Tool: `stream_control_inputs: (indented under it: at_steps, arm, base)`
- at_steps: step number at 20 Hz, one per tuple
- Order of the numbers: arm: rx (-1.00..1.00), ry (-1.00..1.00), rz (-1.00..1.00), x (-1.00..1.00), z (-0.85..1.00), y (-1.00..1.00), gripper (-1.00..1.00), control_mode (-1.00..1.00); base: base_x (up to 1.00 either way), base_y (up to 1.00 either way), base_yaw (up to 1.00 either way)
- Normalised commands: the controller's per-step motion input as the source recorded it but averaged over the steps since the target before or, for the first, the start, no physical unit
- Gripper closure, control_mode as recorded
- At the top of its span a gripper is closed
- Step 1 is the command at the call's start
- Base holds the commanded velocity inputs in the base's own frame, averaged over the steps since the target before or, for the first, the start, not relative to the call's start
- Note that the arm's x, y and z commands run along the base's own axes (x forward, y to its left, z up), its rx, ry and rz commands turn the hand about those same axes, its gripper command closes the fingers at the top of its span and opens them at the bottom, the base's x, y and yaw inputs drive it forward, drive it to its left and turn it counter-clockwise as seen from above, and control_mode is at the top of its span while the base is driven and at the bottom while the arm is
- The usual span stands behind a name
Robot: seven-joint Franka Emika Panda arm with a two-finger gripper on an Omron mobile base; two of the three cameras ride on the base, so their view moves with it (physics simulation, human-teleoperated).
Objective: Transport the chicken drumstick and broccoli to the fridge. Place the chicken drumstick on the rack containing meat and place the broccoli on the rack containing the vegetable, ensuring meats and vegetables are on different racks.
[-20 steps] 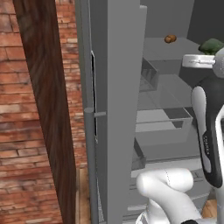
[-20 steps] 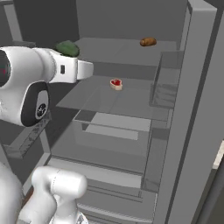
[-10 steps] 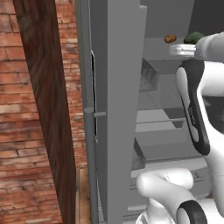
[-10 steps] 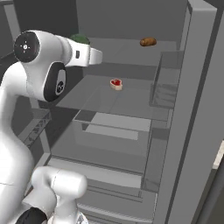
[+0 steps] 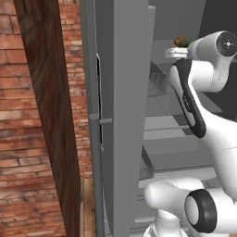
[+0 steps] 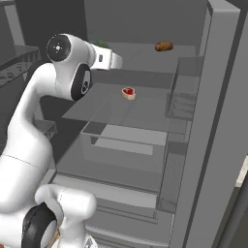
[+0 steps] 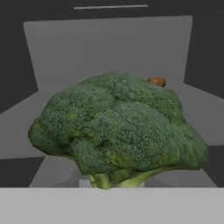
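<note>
Carrying: the arm reaches into the open fridge [image 6: 227, 121] with the broccoli held at its tip, at the level of the top rack.
Fridge: tall grey cabinet with its door swung wide, so the grey racks are reachable; in the left base view the door's edge and its bar handle [image 5: 95, 171] stand in the foreground beside a brick wall [image 5: 18, 115].
Arm: bent at the elbow and stretched level towards the top rack [image 6: 145, 53], which, I judge, suits sliding the load in over that rack rather than dropping it from above.
Middle rack: carries a small red-and-pale piece [image 6: 128, 93], seemingly raw meat, which would make this the meat rack; the broccoli does not belong here.
Top rack: holds an orange-brown oval [image 6: 164, 46] near the back right, probably the vegetable, so the broccoli is being taken to this level.
Broccoli [image 7: 116, 133]: dark-green head up, pale stalk down between the fingers, directly ahead of the hand camera; a sliver of green shows at the wrist [image 6: 100, 44] in the right base view.
Gripper [image 6: 116, 60]: nearly shut, clamped on the broccoli's stalk; the fingertips themselves are hidden under the floret.
Chicken drumstick: I cannot find it on any rack.
</note>
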Motion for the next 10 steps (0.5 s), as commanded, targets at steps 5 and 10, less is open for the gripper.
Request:
stream_control_inputs:
  at_steps: [5, 10]
  arm:
    - [0.0, 0.04, 0.02, 0.64, -0.15, -0.03, 1.0, -1.0]
    - [0.0, 0.03, 0.04, 0.55, -0.14, -0.08, 1.0, -1.0]
  base:
    - [0.0, 0.0, 0.0]
    - [0.0, 0.0, 0.0]
